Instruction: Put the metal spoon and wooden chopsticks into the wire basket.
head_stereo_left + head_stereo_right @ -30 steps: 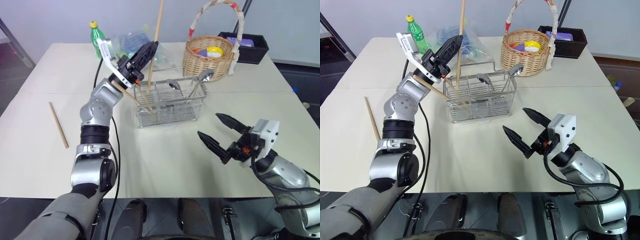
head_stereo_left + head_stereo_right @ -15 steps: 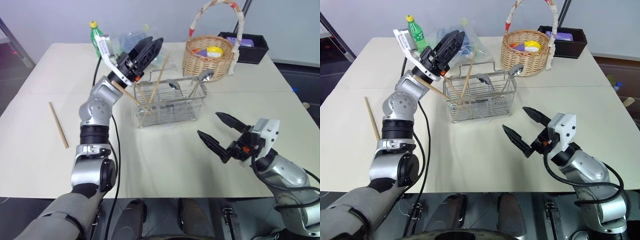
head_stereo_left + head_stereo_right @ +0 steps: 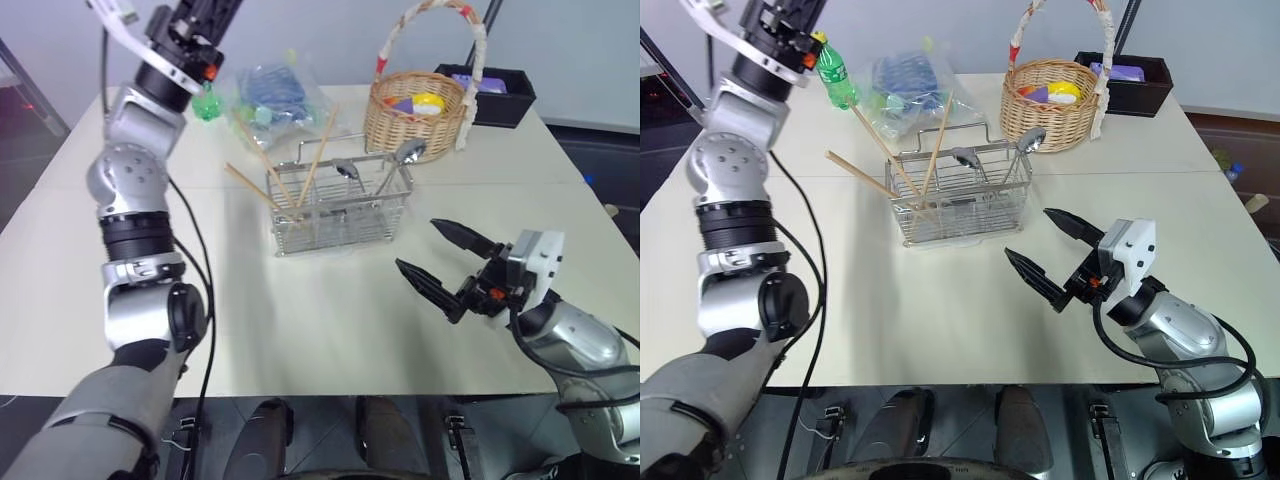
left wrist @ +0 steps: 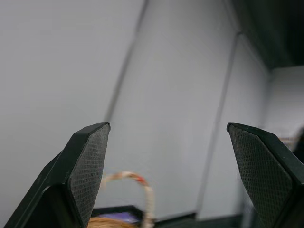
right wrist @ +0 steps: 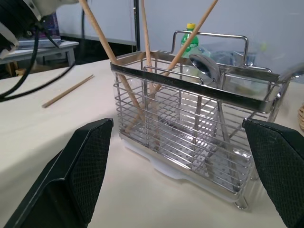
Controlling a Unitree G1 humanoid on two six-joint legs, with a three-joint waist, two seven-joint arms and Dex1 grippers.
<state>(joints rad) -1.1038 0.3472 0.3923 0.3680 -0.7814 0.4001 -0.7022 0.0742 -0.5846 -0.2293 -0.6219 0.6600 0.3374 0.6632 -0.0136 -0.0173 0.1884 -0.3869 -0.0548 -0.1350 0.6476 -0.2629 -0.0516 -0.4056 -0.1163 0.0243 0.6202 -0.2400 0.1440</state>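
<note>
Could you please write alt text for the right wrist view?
A wire basket on a pale table holds three wooden chopsticks and two metal spoons. The open right tool frames it; another chopstick lies on the table.

A wide cream table carries everything. Near its middle stands the wire basket. Behind it, toward the far edge, lies a clear plastic bag with blue things inside, and just beside the bag stands a green bottle. A round wicker basket stands on the far right, with a black box behind it.
</note>
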